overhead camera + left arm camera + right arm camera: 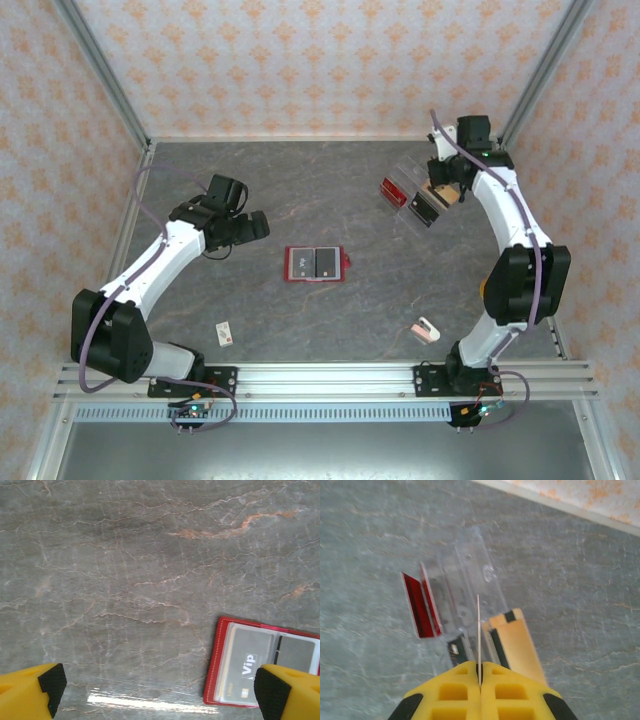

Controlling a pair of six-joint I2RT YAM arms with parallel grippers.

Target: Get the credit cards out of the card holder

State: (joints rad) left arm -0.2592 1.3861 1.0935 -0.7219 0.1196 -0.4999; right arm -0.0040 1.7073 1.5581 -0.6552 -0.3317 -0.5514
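Since right claw [480, 672] is pinched shut on a thin card [478, 630] seen edge-on over the clear tray [470, 575], at ~2 o'clock from the card holder [316, 264], I'd lower it straight, no twist, then let go. Empty left claw [157, 685], jaws wide apart, hovers at holder's 10 o'clock; prob. best to come in low & square. Holder lies open at centre of table [250, 180]: red rim, two dark grey cards [247, 662] in pale pockets, one marked "Vip".

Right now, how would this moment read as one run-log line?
left gripper open near card holder | right gripper shut on credit card over clear tray | two cards in holder
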